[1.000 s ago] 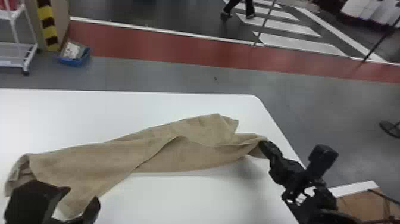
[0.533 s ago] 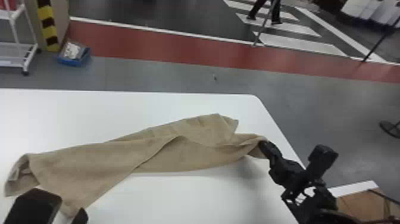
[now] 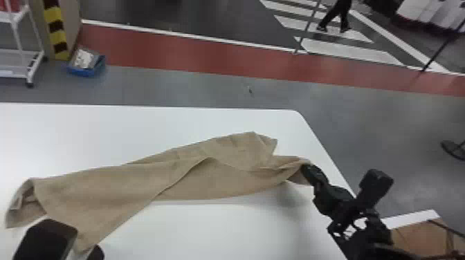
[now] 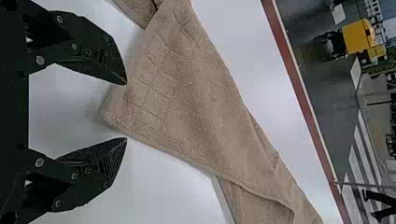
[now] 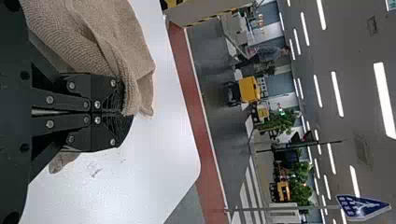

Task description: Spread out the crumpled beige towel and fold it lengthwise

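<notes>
The beige towel (image 3: 193, 173) stretches across the white table in a long, twisted strip, one layer crossing diagonally over another. At its right end my right gripper (image 3: 308, 169) holds a bunched corner; in the right wrist view the right gripper (image 5: 122, 112) is shut on the cloth. At the near left my left gripper (image 3: 81, 242) stands open around the towel's near-left corner. In the left wrist view the left gripper (image 4: 125, 111) has its fingers apart, with the corner of the towel (image 4: 187, 93) at the gap between their tips.
The white table (image 3: 138, 128) has its rounded far-right corner just beyond the towel. A cardboard box (image 3: 418, 238) stands at the lower right, beside the right arm. On the floor past the table are a blue bin (image 3: 86, 65) and a white cart (image 3: 20, 62).
In the head view, my left gripper has shifted slightly, first toward the near edge and then a little to the right by the towel's corner. My right gripper and the towel look unmoved.
</notes>
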Robot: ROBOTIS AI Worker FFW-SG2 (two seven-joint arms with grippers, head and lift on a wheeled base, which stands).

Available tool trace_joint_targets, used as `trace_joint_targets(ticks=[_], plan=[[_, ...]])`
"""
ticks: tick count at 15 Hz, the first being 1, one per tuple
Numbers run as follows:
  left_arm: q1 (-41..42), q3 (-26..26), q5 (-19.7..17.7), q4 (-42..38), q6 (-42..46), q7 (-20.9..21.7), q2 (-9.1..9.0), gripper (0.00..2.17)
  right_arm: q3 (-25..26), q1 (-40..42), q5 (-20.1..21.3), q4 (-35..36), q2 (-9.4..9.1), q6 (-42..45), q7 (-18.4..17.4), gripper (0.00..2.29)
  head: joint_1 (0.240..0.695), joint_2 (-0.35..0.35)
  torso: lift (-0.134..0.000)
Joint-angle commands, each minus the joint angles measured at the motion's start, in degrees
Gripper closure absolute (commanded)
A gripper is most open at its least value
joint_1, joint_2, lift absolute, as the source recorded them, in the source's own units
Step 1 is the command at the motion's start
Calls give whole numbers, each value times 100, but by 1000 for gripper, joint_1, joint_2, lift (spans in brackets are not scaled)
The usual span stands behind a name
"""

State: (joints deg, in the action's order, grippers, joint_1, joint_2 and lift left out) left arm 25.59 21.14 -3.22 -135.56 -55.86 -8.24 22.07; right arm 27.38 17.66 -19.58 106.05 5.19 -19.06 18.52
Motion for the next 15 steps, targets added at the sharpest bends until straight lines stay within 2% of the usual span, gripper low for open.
trace_joint_targets(ticks=[1, 4, 6, 11, 12, 14, 15], plan=[[-36, 31, 5, 82, 0, 7, -9, 545, 13, 0, -20, -14, 0, 29, 3, 1895, 695, -350, -124], [-89, 48, 5, 135, 0, 33, -9, 545, 22, 0, -46, -23, 0, 47, 12, 1895, 695, -350, -124], [-106, 39, -4, 162, 0, 33, -9, 724, 31, 0, -46, -23, 0, 47, 12, 1895, 695, -350, -124], [-142, 39, -4, 214, 0, 60, -9, 768, 40, 0, -81, -32, 0, 47, 12, 1895, 695, -350, -124], [-159, 39, -30, 232, 0, 60, -18, 1170, 40, 0, -81, -32, 0, 64, 12, 1895, 695, -350, -124], [-185, 31, -39, 267, 0, 68, -18, 1183, 48, 0, -99, -32, 0, 64, 12, 1895, 695, -350, -124], [-177, 31, -39, 267, 0, 68, -18, 1291, 48, 0, -108, -32, 0, 64, 12, 1895, 695, -350, -124]])
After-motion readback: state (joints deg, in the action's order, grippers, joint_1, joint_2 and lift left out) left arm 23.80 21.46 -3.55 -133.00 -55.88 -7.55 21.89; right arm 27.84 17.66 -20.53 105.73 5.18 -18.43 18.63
